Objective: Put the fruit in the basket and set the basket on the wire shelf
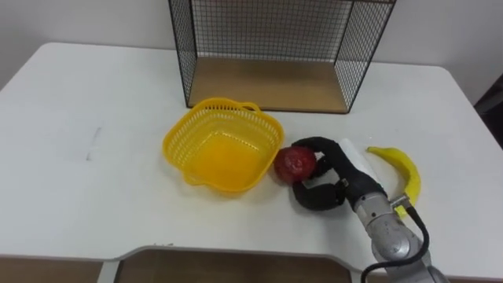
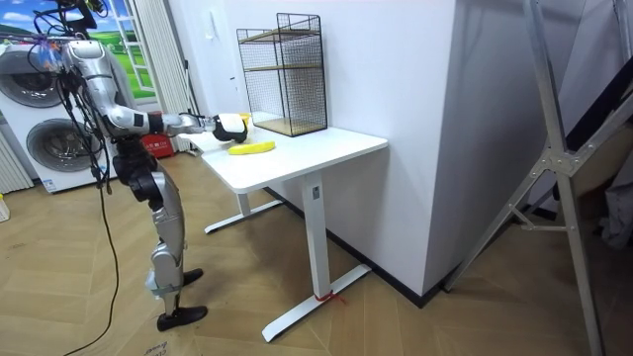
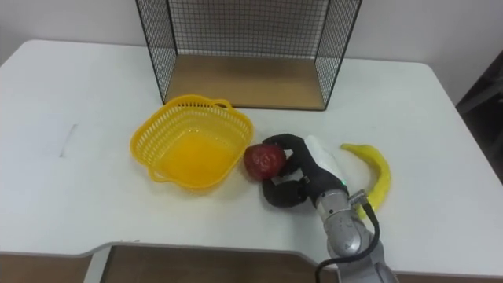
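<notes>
red apple [image 1: 295, 163]: clasped in the right robot hand [image 1: 341, 174], fingers and thumb curled round it, just right of the yellow basket [image 1: 178, 141] on the white counter [image 1: 94, 118]. banana [image 1: 405, 170]: flat on the counter, just right of that hand. wire shelf [image 1: 267, 82]: behind the basket.

No writing, label or number can be read on the table [image 1: 78, 118], basket [image 1: 222, 145] or wire shelf [image 1: 267, 47].

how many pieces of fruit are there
2. A red apple sits beside the yellow basket, with the right robot hand curled round it. A banana lies on the table to that hand's right. The basket holds none.
</notes>
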{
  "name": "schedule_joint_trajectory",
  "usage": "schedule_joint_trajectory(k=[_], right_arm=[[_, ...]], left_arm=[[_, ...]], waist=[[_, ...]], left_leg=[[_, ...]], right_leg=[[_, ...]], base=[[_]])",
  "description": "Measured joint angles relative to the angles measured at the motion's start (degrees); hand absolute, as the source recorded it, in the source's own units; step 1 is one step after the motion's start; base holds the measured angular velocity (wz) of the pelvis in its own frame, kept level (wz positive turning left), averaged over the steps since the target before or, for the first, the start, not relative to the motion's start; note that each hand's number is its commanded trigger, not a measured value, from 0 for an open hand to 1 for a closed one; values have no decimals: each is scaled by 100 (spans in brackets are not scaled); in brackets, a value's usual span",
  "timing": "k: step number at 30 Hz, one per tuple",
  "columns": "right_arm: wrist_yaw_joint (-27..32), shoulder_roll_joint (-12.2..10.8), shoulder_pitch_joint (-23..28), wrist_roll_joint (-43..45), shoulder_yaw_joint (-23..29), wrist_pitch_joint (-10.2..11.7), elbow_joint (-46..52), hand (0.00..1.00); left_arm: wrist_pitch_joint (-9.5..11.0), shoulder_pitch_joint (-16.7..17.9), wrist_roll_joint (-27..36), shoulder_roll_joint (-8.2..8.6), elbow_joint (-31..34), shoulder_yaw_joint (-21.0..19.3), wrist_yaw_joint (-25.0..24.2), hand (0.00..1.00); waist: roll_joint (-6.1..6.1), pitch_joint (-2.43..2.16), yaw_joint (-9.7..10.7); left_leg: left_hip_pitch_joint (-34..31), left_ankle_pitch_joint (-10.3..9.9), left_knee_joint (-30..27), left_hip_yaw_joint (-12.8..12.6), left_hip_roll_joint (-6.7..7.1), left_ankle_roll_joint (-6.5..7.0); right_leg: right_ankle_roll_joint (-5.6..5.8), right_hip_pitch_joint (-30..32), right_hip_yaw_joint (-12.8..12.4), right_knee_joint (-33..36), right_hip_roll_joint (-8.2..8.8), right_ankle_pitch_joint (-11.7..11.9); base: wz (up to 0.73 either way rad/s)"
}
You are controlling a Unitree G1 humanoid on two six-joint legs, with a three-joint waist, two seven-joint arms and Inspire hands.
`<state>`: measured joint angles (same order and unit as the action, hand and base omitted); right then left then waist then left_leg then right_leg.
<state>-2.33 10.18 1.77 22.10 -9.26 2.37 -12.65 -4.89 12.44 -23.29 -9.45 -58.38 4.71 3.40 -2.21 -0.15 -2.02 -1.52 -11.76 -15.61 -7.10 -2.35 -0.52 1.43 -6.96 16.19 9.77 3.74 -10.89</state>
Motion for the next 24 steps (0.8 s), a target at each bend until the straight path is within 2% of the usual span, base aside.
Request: schedule_joint_trajectory(k=[4, 9, 15, 19, 24], right_arm=[[36, -60, 152, -581, -64, 14, -14, 100], [21, -83, 382, -1416, -65, 160, 5, 100], [32, -76, 395, -2273, 11, 154, -22, 100], [70, -69, 401, -2504, 251, 139, -27, 100], [334, -62, 398, -2643, 675, 138, 80, 100]], left_arm=[[26, -42, -2, 1, 0, -2, 110, 0], [30, 7, 0, 3, 8, 3, 140, 0], [36, 201, 2, 13, 57, -6, 143, 0], [92, 291, 0, 40, 56, -12, 134, 0], [142, 380, 0, 54, 49, -107, 96, 0]], waist=[[-1, 6, 18], [5, 9, 59], [14, 17, 162], [25, 42, 197], [41, 49, 194]], left_leg=[[-22, -13, -7, 29, 9, 5], [5, -24, -7, 26, 16, 12], [10, -23, -12, 38, 27, 14], [9, -20, -17, 29, 31, 17], [10, -18, -14, 24, 34, 18]], right_leg=[[2, 4, 54, 0, 6, -1], [11, -35, 104, 0, 18, -6], [14, -45, 114, 0, 24, -7], [15, -44, 110, -1, 30, -8], [18, -40, 100, -2, 35, -10]], base=[[4], [0], [0], [0], [0]])
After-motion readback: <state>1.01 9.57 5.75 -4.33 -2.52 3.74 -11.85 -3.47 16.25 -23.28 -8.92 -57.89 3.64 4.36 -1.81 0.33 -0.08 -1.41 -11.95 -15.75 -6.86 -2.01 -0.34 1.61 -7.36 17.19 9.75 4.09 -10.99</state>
